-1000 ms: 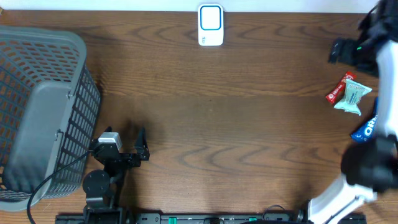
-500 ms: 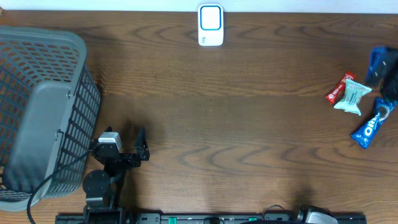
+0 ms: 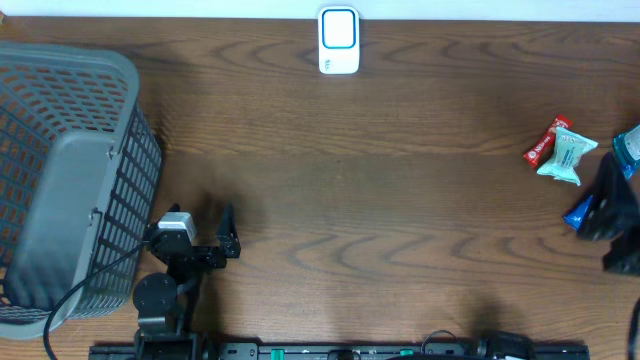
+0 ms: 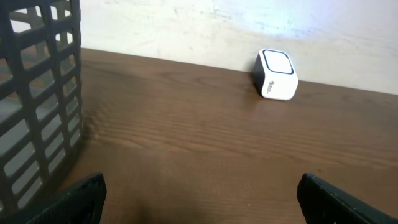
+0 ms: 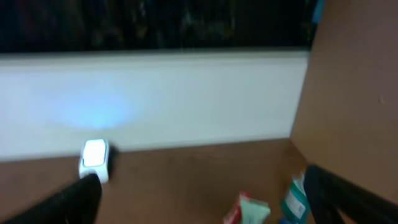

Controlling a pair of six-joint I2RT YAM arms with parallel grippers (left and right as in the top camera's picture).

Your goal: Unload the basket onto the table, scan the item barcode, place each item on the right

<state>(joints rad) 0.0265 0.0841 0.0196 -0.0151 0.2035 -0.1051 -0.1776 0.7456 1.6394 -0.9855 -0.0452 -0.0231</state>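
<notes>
both gaping empty, the left gripper [image 4: 208, 202] is idling by the basket [image 3: 135, 170] while the right gripper [image 5: 214, 199] is hanging high up, clear of the clustered snack packets [image 3: 566, 157] at the table's [image 3: 400, 200] right edge.

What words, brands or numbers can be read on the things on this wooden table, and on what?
Nothing reads clearly.
On the white box-shaped scanner: small dark print on its side, too small to read.
On the red snack wrapper: white marking, blurred.
On the pale green packet: print too blurred.
On the blue packet: mostly hidden, no letters show.
</notes>
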